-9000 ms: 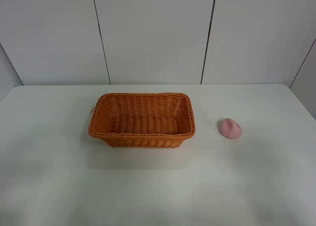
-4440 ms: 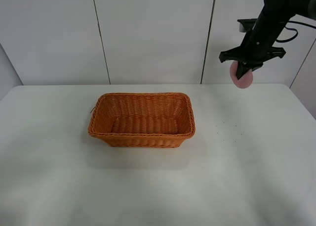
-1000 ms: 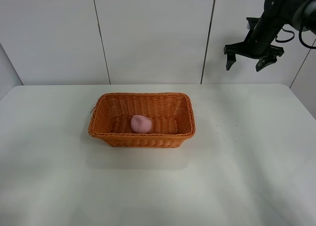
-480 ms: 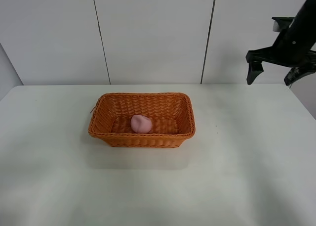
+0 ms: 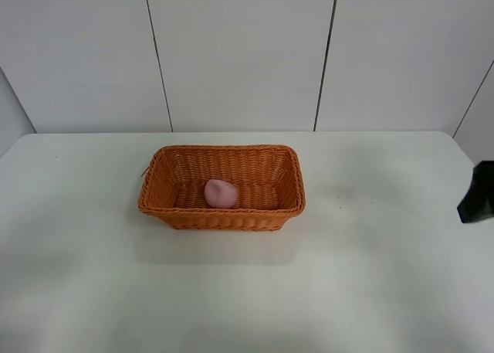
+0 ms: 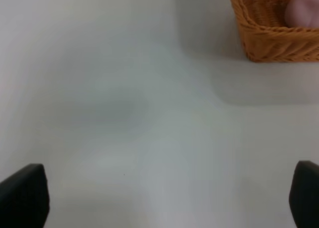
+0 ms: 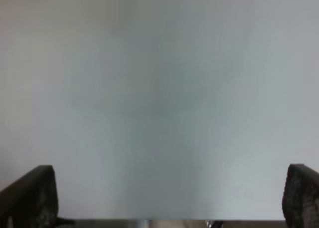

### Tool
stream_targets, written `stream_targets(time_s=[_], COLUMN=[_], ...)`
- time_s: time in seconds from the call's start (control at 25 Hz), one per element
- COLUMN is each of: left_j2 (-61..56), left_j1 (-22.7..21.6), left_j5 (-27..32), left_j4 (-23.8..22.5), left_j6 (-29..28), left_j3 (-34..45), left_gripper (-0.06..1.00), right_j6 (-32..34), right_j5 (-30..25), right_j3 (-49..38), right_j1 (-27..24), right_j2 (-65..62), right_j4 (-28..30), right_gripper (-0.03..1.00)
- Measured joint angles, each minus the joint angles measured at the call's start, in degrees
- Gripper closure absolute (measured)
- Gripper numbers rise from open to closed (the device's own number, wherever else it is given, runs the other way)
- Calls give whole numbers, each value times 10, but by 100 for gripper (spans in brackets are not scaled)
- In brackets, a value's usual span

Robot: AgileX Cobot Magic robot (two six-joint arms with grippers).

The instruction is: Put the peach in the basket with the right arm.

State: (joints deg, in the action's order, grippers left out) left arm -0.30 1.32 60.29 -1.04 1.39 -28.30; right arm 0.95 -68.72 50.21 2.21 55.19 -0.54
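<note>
The pale pink peach lies inside the orange-brown wicker basket, near its front wall, left of centre. In the left wrist view the basket's corner and a bit of the peach show at one edge. My right gripper is open, its two black fingers far apart over bare white table with nothing between them; only a black piece of the right arm shows at the far right edge of the high view. My left gripper is open too, above the table beside the basket.
The white table stretches on all sides of the basket. A white panelled wall rises behind its far edge.
The peach went from the table on the right, up in my right gripper, into the basket. In the last second the open right gripper has dropped from high at the back right to the frame's right edge.
</note>
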Motion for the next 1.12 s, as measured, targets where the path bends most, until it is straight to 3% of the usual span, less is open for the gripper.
stream_targets(time_s=[0.24, 0.48, 1.12], left_j2=[0, 0, 0], left_j1=[0, 0, 0], left_j5=[0, 0, 0], left_j4=[0, 0, 0], left_j6=[0, 0, 0], left_j3=[0, 0, 0], left_gripper=[-4, -4, -4], right_j6=[-2, -2, -3], right_j5=[85, 87, 97], right_j3=[-132, -214, -219], right_j1=[0, 0, 2], right_j2=[-210, -365, -554], right_j4=[1, -2, -3], right_gripper=[27, 27, 27])
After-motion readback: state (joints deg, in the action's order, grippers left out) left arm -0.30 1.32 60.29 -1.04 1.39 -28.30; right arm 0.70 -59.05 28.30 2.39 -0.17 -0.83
